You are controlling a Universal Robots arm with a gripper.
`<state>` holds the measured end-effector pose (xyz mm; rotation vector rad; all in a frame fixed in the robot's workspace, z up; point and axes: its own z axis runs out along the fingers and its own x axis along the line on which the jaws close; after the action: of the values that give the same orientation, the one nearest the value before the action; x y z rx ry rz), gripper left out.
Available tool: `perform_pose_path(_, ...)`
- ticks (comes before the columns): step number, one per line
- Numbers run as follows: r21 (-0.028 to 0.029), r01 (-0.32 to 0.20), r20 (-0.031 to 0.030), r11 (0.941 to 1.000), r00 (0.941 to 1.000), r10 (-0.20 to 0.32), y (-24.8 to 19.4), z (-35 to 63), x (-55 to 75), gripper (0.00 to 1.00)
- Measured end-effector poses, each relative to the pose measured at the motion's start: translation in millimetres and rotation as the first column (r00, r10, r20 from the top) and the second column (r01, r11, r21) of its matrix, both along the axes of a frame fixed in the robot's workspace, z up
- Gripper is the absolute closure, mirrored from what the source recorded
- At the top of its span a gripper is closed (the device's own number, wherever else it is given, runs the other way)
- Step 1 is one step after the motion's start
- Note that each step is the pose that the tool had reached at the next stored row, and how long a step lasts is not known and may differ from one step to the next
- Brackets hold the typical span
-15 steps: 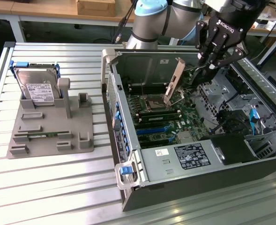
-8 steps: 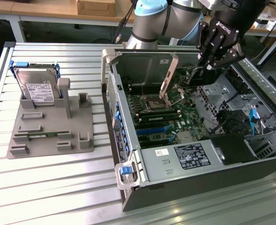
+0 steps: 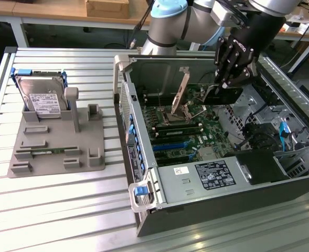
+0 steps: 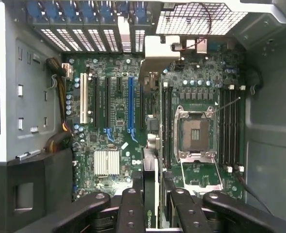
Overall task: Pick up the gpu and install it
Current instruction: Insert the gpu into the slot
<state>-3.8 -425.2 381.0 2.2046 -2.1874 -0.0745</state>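
My gripper (image 3: 223, 84) hangs over the open computer case (image 3: 144, 173) and is shut on the gpu (image 3: 228, 95), a thin dark card held on edge above the motherboard (image 3: 196, 136). In the wrist view the gpu (image 4: 151, 160) runs edge-on away from the gripper (image 4: 152, 213), between the black fingers (image 4: 130, 208), and ends in a silver bracket (image 4: 157, 56) near the rear slot covers. The card hovers just beside the long blue slot (image 4: 130, 104), between it and the CPU socket (image 4: 195, 133). It stands above the board.
On the exterior view's left, a grey fixture (image 3: 54, 142) carries a silver hard drive (image 3: 41, 97) and a green memory stick (image 3: 49, 151). The power supply (image 3: 206, 176) and the drive bays (image 3: 280, 142) border the motherboard. Case walls stand clear of the gripper.
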Motion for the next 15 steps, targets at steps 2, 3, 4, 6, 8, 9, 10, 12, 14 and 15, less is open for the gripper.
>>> perform_pose_path(2, -0.0001, -0.003, 0.0000, 1.0000, 1.0000, 0.003, -1.3, -7.3, -6.7, 0.74)
perform_pose_path(3, -0.0001, -0.003, 0.0000, 1.0000, 1.0000, 0.003, -1.8, -9.3, -7.7, 0.74)
perform_pose_path(4, 0.0000, -0.003, 0.0000, 1.0000, 1.0000, 0.003, -2.4, -11.9, -9.1, 0.74)
perform_pose_path(6, 0.0000, -0.003, 0.0000, 1.0000, 1.0000, 0.003, -2.8, -17.1, -10.9, 0.74)
perform_pose_path(8, -0.0001, -0.003, 0.0000, 1.0000, 1.0000, 0.003, -3.2, -21.5, -14.0, 0.74)
perform_pose_path(9, -0.0001, -0.003, 0.0000, 1.0000, 1.0000, 0.003, -3.5, -23.4, -15.9, 0.74)
perform_pose_path(10, -0.0001, -0.003, 0.0000, 1.0000, 1.0000, 0.003, -3.6, -25.7, -17.1, 0.74)
perform_pose_path(12, 0.0000, -0.003, 0.0000, 1.0000, 1.0000, 0.003, -3.8, -30.8, -19.0, 0.74)
perform_pose_path(14, 0.0000, -0.003, 0.0000, 1.0000, 1.0000, 0.003, -4.5, -35.9, -22.0, 0.74)
perform_pose_path(15, 0.0000, -0.003, 0.0000, 1.0000, 1.0000, 0.003, -4.7, -38.1, -23.6, 0.74)
